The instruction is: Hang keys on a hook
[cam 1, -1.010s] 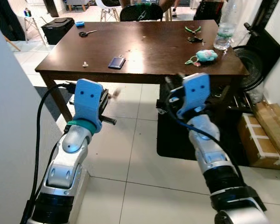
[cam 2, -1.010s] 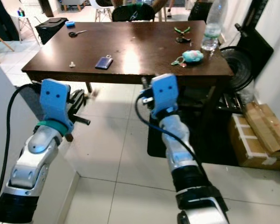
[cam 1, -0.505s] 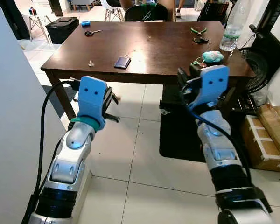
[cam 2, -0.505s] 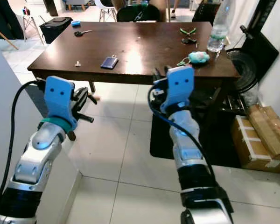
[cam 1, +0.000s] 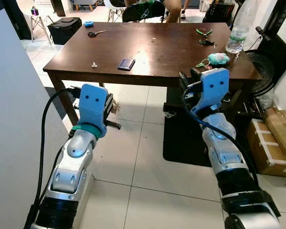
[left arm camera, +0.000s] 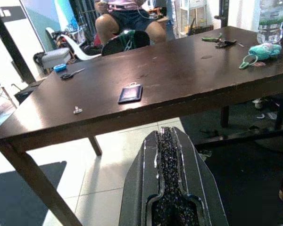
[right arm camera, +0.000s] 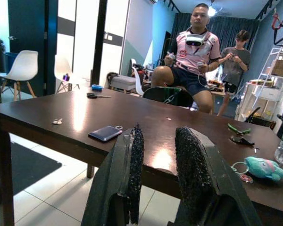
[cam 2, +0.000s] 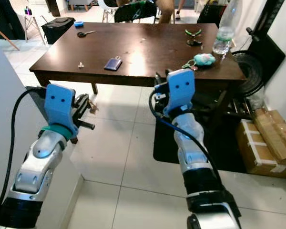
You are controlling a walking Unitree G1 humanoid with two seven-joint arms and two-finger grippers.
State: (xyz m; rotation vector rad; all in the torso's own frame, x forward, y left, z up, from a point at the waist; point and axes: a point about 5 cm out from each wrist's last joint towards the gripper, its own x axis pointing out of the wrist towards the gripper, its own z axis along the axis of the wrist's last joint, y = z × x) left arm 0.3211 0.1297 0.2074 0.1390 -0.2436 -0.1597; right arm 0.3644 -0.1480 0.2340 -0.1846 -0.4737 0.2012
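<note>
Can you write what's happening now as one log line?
phase: approach | left pincer: shut, empty | right pincer: open, empty | teal plush keychain: on brown wooden table

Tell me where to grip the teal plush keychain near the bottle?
Grip the plush body of the keychain across its narrow width, from above; it lies flat on the table, and the thin ring offers little hold. The right gripper is nearest.

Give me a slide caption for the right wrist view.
Right gripper, jaws open, faces a dark table bearing a plush keychain.

dark brown table (cam 1: 171,57), teal plush keychain (cam 1: 218,58), navy card holder (cam 1: 126,64).
</note>
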